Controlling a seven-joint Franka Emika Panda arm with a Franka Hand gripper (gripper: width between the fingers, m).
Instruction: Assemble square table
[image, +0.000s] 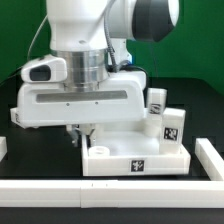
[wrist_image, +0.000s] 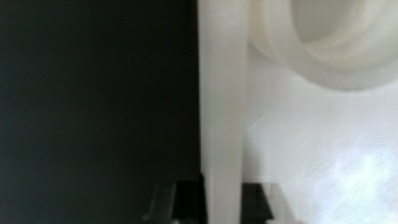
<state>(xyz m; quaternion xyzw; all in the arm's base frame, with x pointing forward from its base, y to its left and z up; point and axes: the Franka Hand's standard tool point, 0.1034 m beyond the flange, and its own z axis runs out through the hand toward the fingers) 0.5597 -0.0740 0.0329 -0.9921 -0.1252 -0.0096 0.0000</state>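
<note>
Two dark fingers (wrist_image: 178, 203) show at the edge of my wrist view. They are set narrow, one on each side of the raised rim of the square top (wrist_image: 320, 150), and I see no gap between either finger and that wall, so I read them as clamped on it. Past the rim lies the pale floor of the top, then a round corner socket (wrist_image: 338, 40). The black surface (wrist_image: 89, 100) fills the other side.

In the exterior view a long white bar (image: 100, 190) lies nearest the camera. Just behind it sits the square top (image: 115, 157), with its black-and-white tag (image: 138, 166) facing the camera. The gripper (image: 80, 135) comes down from above at the top's edge on the exterior view's left. Two tagged legs (image: 158, 102) (image: 171, 126) stand upright at the top's near and far corners on the exterior view's right. I cannot tell whether they are seated in sockets. The arm's broad white body (image: 85, 100) hides the middle of the scene behind the top.
</note>
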